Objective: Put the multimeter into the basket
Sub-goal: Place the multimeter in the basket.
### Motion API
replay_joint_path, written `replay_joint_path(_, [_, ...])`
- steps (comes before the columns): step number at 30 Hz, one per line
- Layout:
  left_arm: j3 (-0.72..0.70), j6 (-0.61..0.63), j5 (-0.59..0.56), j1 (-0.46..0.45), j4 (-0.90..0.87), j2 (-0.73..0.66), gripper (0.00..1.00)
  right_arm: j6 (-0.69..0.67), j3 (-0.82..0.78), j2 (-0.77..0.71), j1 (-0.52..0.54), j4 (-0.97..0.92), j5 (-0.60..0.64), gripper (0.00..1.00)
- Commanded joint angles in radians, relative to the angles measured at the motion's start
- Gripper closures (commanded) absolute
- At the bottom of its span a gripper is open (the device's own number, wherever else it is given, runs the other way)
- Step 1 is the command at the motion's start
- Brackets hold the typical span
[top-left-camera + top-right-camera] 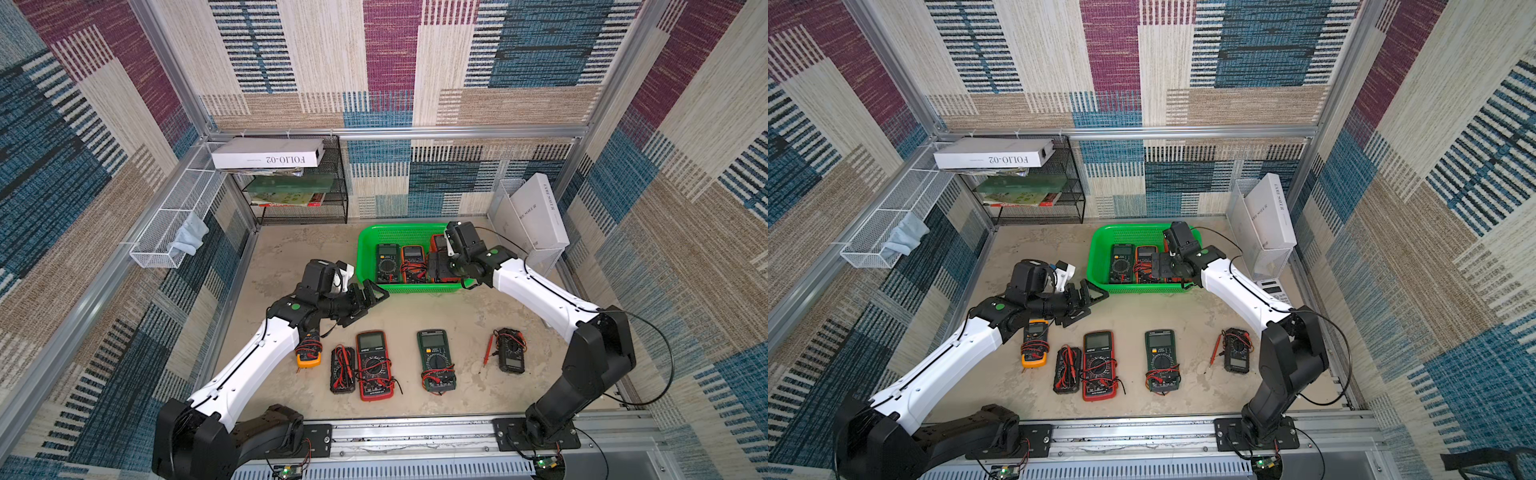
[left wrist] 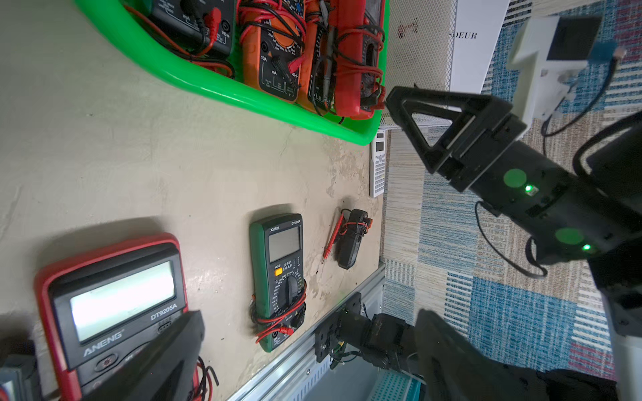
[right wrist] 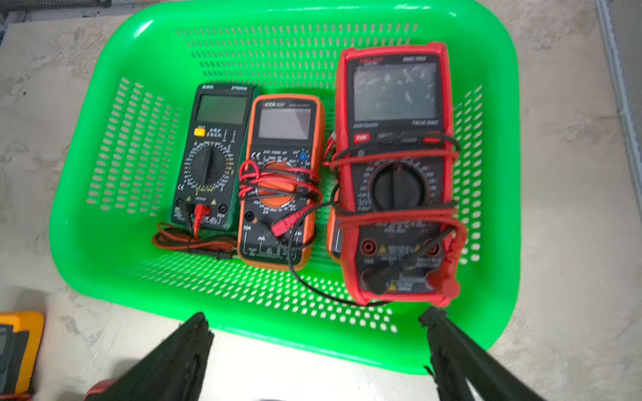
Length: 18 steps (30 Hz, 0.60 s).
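The green basket (image 1: 365,237) (image 3: 104,243) stands at the back middle of the table. Four multimeters lie in it: a dark green one (image 3: 212,156), two orange ones (image 3: 278,180) and a red one (image 3: 396,173). My right gripper (image 3: 314,317) (image 1: 440,266) hangs open and empty over the basket's near rim. Left of the basket's front corner, my left gripper (image 1: 365,305) (image 2: 309,317) is open and empty above the table. More multimeters lie in a row in front: yellow (image 1: 308,353), black (image 1: 343,370), red (image 1: 374,365), green (image 1: 435,359) and small black (image 1: 511,349).
A loose red probe (image 1: 489,347) lies beside the small black meter. A black mesh rack (image 1: 299,187) with a white box on top stands back left, next to a white wire tray (image 1: 174,216) on the wall. A white mesh holder (image 1: 536,253) and a calculator (image 1: 1273,289) are at the right.
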Motion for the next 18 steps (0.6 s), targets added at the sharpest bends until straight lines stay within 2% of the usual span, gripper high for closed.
replay_joint_path(1, [-0.007, 0.023, 0.002, 0.008, -0.020, -0.010, 0.00, 0.054, -0.073, -0.051, 0.038, 0.052, 0.021, 0.01])
replay_joint_path(10, [-0.047, 0.030, 0.047, 0.028, -0.012, -0.005, 0.00, 0.169, -0.383, -0.229, 0.132, 0.122, 0.063, 0.00])
replay_joint_path(18, [-0.113, 0.010, 0.089, 0.033, 0.059, -0.005, 0.00, 0.244, -0.561, -0.325, 0.196, 0.117, 0.084, 0.01])
